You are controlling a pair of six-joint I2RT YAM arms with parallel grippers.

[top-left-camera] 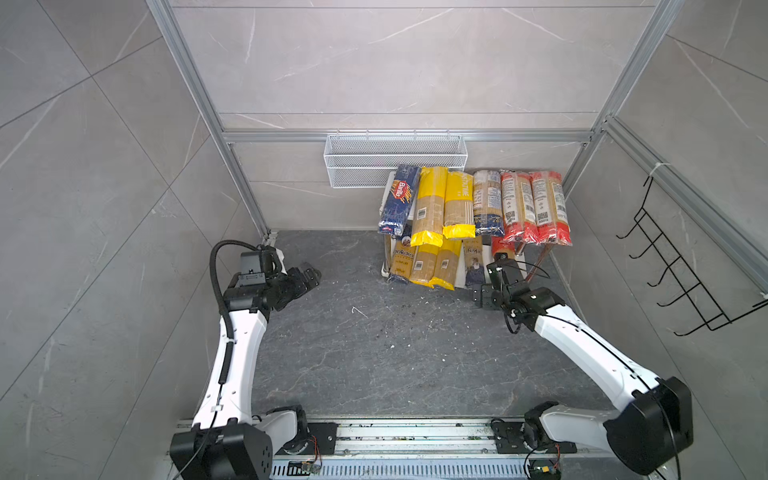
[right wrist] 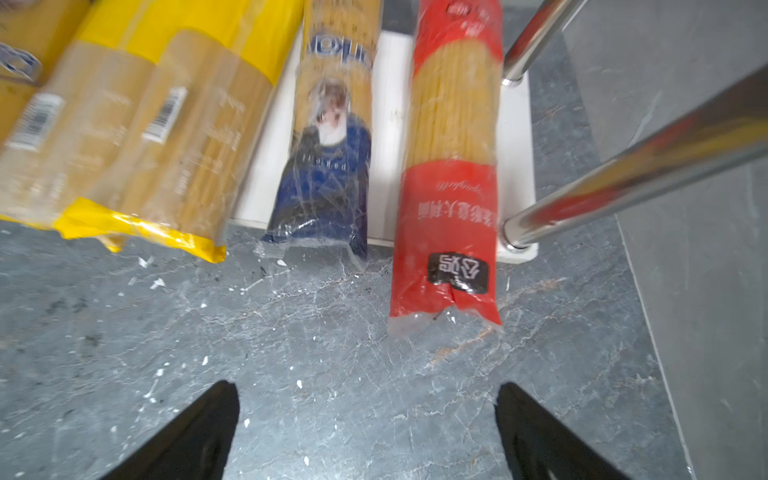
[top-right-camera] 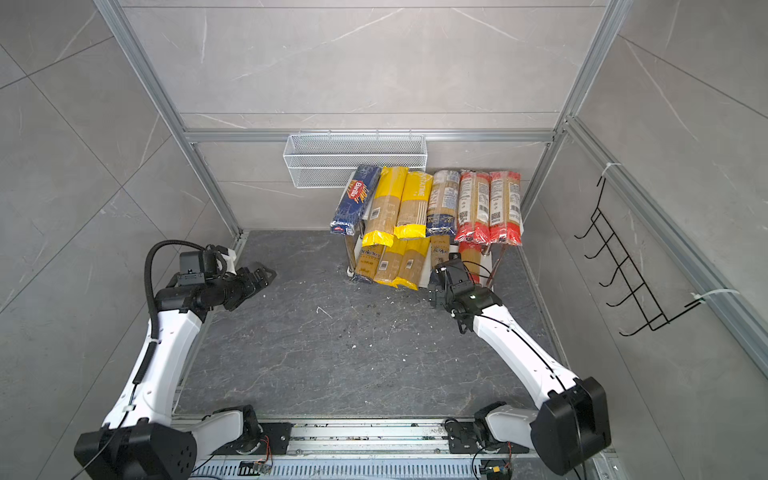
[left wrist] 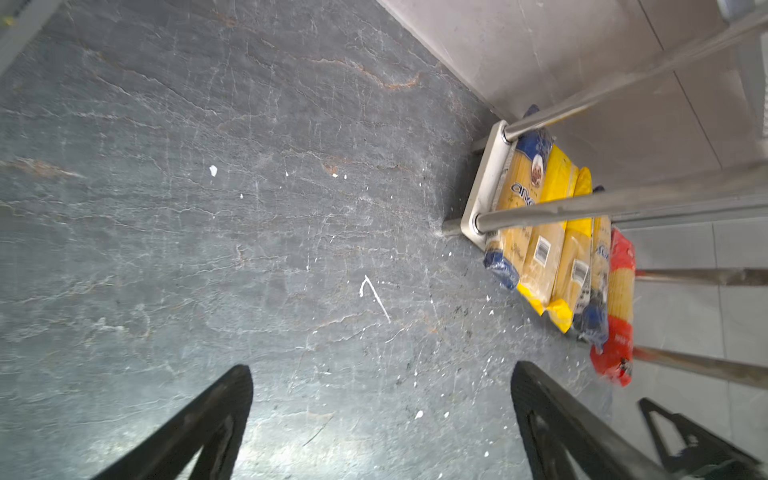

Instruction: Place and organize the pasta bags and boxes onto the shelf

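Spaghetti packs (top-left-camera: 473, 203) line both tiers of the shelf (top-left-camera: 460, 272) in both top views. Left pincer (top-left-camera: 309, 276) hangs wide and empty over the dark surface (top-left-camera: 374, 340), and right pincer (top-left-camera: 480, 296) sits low by the bottom tier. Left wrist: fingers splayed, nothing between. Right wrist: fingers wide apart, empty, with the red bag (right wrist: 451, 187) and navy-ended bag (right wrist: 328, 166) just ahead, their ends overhanging the bottom board.

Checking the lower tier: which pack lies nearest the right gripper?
The red bag, rightmost on the lower board, beside the chrome legs; its end overhangs toward the open right gripper.
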